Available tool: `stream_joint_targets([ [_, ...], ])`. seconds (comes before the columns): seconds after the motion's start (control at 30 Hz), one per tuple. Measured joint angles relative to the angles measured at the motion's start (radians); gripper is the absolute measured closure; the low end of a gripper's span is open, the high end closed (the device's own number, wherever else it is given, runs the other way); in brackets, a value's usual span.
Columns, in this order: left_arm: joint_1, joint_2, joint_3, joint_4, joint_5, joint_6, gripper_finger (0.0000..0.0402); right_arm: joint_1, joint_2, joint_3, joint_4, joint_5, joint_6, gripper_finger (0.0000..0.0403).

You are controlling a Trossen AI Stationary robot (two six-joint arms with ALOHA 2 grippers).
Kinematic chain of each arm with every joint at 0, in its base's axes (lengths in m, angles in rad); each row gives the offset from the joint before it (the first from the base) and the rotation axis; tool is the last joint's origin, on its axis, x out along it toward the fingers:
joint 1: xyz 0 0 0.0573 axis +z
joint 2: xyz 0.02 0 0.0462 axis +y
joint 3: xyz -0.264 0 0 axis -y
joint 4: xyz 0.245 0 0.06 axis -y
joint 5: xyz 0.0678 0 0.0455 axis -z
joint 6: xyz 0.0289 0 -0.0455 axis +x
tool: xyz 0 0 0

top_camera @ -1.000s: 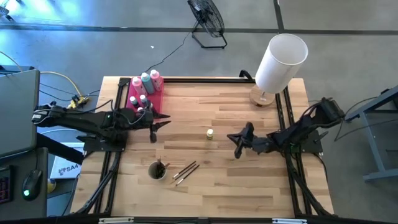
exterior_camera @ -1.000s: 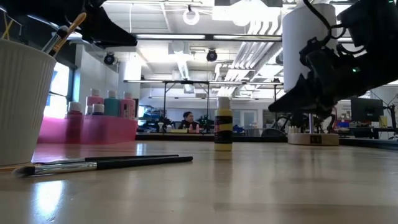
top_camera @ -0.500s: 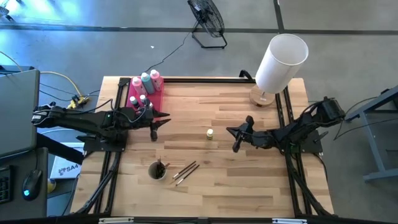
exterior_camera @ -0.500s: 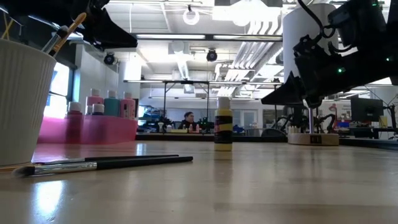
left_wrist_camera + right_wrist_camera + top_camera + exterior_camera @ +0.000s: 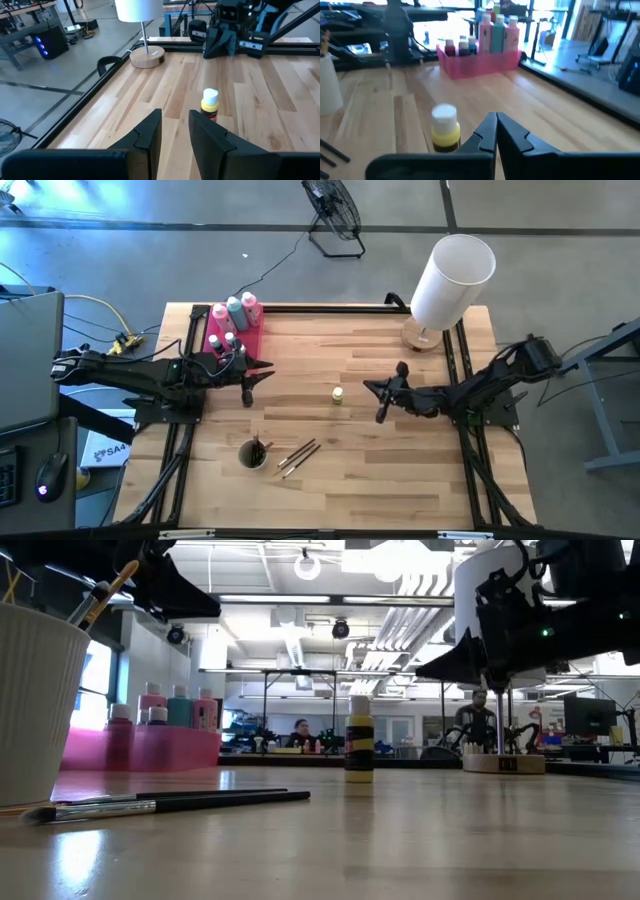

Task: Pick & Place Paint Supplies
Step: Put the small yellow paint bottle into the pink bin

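A small yellow paint bottle with a white cap (image 5: 338, 394) stands upright on its base at mid-table, also seen in the low view (image 5: 359, 740). My right gripper (image 5: 375, 395) hovers shut just to its right, above the table (image 5: 425, 670), touching nothing. In the right wrist view the bottle (image 5: 445, 129) sits beside the closed fingers (image 5: 496, 131). My left gripper (image 5: 266, 368) hangs by the pink tray, its fingers a little apart (image 5: 175, 135) with nothing between them, pointing toward the bottle (image 5: 209, 103). Three brushes (image 5: 298, 456) lie flat on the table.
The pink tray (image 5: 250, 342) at the far left holds pink and teal squeeze bottles (image 5: 234, 311) and small pots. A white ribbed cup with brushes (image 5: 253, 453) stands near the front left. A white lamp on a wooden base (image 5: 450, 275) stands at the far right.
My right gripper has risen above the table and rolled about its own axis, staying shut beside the yellow bottle. The bottle, tray, cup and brushes have not moved.
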Motion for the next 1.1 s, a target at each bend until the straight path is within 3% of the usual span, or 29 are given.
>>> stream_joint_targets([
  [0.27, 0.0, 0.0, 0.0, -0.004, -0.002, 0.0, 0.0307, -0.082, -0.141, 0.0, -0.111, -0.22, -0.053, 0.0401],
  [0.53, 0.0, 0.0, 0.0, -0.007, -0.003, 0.0, 0.0307, -0.145, -0.173, 0.0, -0.182, -0.31, -0.038, 0.0401],
  [1.1, 0.0, 0.0, 0.0, -0.006, -0.002, 0.0, 0.0307, -0.158, -0.173, 0.0, -0.182, -0.341, -0.044, 0.04],
])
